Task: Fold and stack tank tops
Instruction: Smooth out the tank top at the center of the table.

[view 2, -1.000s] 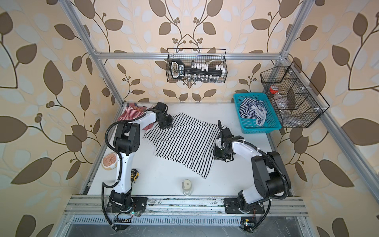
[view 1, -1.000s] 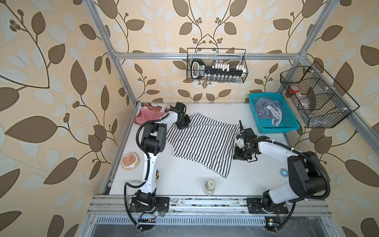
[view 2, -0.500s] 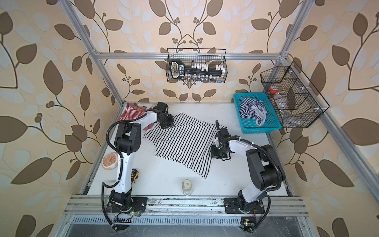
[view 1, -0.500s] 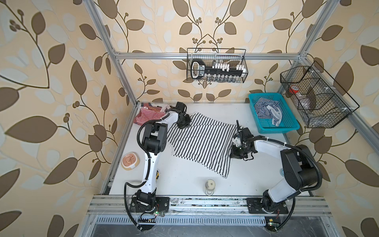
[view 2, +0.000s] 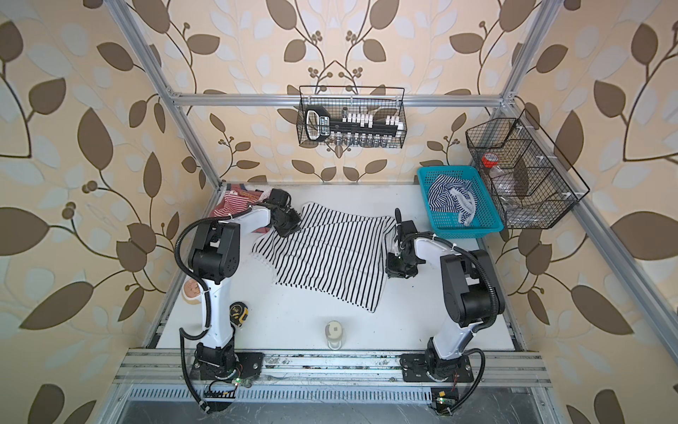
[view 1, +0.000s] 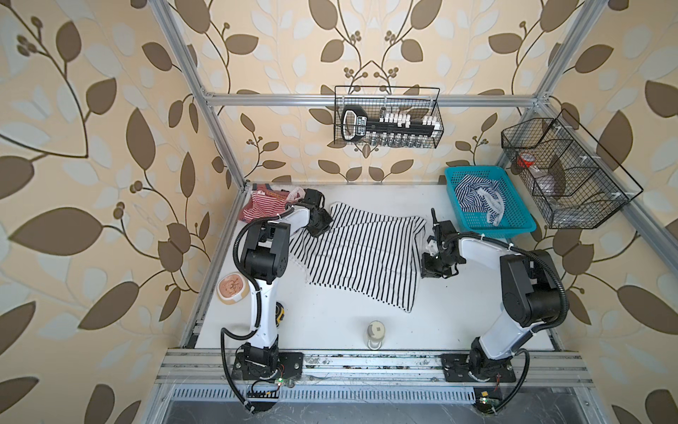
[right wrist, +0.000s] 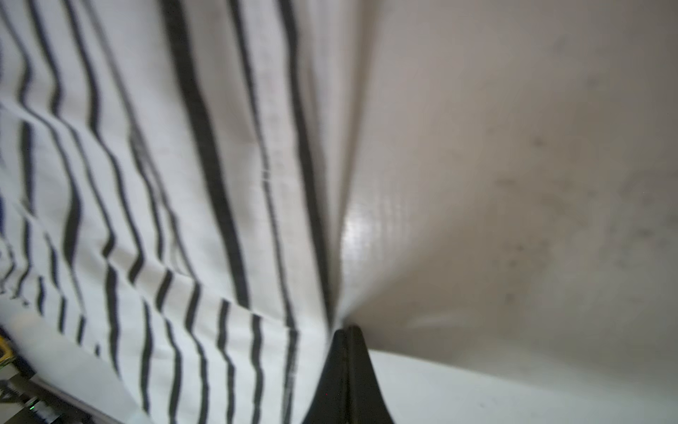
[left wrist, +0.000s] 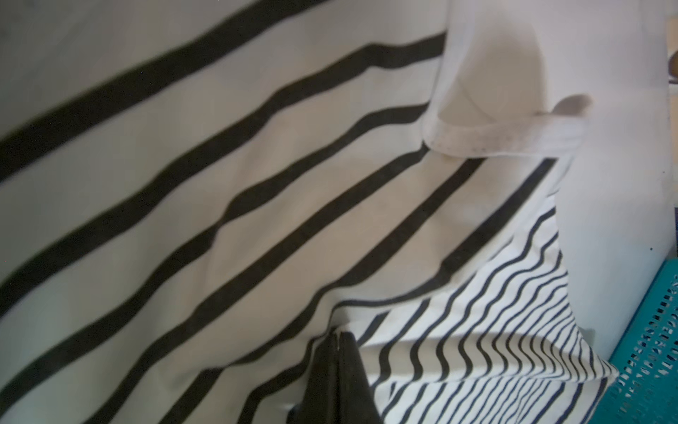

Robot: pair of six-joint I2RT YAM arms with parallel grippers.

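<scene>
The white tabletop (view 1: 330,323) carries the black-striped tank top (view 1: 361,253), which lies spread across its middle with one near corner trailing toward the front rail. Off that top's far right corner, close by, stands the blue basket (view 1: 495,225), and the navy-striped tank top (view 1: 473,194) lies crumpled inside it. Just past the black-striped top's far left corner sits the bunched red-and-white tank top (view 1: 262,205). The left tool (view 1: 318,229) rests on that same far left corner; its wrist view shows the tool (left wrist: 339,334) clenched, with a fold of black-striped cloth gathered at the tips. The right tool (view 1: 431,271) sits at the top's right edge, on the basket side. Its wrist view shows it (right wrist: 348,328) clenched on the cloth's edge, which draws to a point at the tips.
</scene>
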